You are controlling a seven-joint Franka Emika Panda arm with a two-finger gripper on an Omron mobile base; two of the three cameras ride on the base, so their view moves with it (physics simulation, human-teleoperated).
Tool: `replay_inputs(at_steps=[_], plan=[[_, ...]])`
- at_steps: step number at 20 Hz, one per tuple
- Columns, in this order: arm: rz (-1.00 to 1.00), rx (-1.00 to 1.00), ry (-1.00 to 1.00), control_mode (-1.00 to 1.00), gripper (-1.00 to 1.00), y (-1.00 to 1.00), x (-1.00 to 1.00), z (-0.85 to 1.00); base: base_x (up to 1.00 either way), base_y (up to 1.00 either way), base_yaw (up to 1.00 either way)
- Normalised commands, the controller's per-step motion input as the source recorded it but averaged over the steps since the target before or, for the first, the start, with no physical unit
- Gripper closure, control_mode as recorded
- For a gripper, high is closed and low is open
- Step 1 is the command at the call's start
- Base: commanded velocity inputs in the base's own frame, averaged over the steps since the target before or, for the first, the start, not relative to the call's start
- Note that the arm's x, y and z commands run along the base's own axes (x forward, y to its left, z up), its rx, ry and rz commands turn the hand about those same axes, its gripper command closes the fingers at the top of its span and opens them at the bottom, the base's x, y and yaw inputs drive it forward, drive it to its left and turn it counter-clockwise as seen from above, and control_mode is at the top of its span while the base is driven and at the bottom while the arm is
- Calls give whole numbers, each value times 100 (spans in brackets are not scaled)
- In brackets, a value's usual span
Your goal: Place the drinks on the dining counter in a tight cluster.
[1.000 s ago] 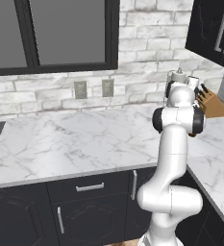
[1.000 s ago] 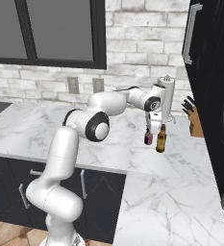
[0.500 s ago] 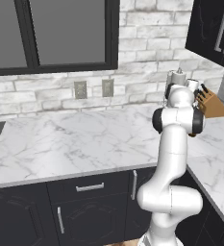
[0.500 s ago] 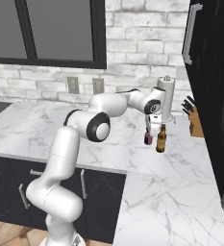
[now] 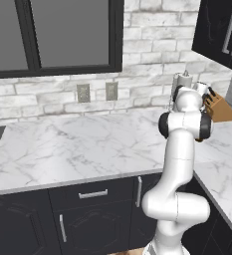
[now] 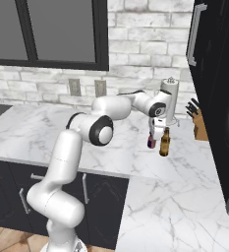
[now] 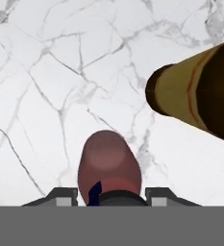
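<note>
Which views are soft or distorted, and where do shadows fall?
Hand view: the maroon drink and brown bottle loom large with blurred edges, the bottle stretched across the corner; only grey veining on the marble beside the maroon one. Right base view: even, flat light, no visible shadow under the brown bottle. Left base view: the same flat light, no glare on the counter.

Base views flank the arm (image 6: 101, 129); hand view looks down close at counter (image 7: 46, 72).
</note>
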Motion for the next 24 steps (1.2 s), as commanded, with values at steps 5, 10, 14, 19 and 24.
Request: replay_inputs(at_steps=[5,10,14,19,24], plan=[[0,5,0,-100,100,0,0,10,0,0,0],[0,7,-2,-100,100,0,-32,20,0,0,0],[0,1,-4,-100,100,6,-78,40,0,0,0],[5,0,-12,-100,100,42,-99,39,0,0,0],[10,0,-14,-100,100,74,-71,28,0,0,0]])
